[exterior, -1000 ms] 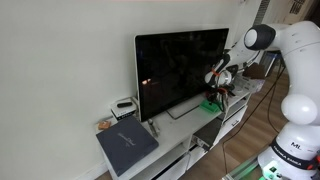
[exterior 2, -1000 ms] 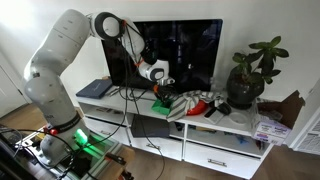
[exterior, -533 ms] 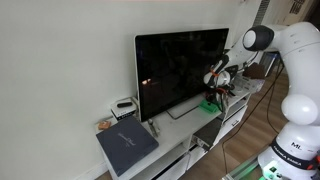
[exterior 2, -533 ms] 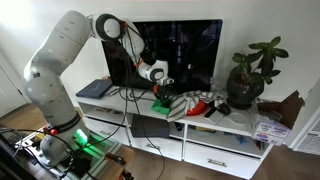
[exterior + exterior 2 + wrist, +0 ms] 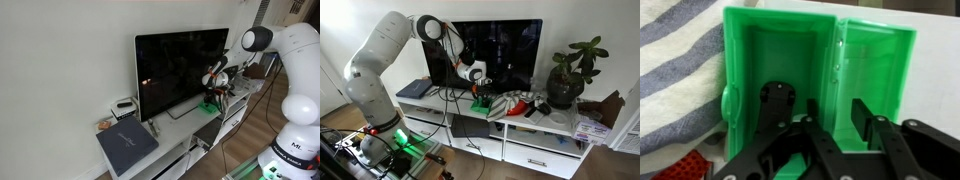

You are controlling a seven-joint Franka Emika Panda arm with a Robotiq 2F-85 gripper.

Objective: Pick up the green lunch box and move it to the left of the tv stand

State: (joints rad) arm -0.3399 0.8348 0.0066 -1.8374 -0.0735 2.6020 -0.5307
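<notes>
The green lunch box (image 5: 790,50) lies open on the white tv stand (image 5: 185,142), both halves facing up, in front of the TV's right end. It shows small in both exterior views (image 5: 210,105) (image 5: 480,102). My gripper (image 5: 837,115) points down into it. Its fingers stand on either side of the box's middle wall, with a gap showing on each side. In both exterior views the gripper (image 5: 215,88) (image 5: 478,88) sits right above the box.
The big black TV (image 5: 180,65) stands just behind the box. A striped cloth (image 5: 675,60) and other clutter (image 5: 525,105) lie against it. A dark grey book (image 5: 127,145) and a small device (image 5: 124,107) sit at the stand's far end. A potted plant (image 5: 570,75) stands at the other end.
</notes>
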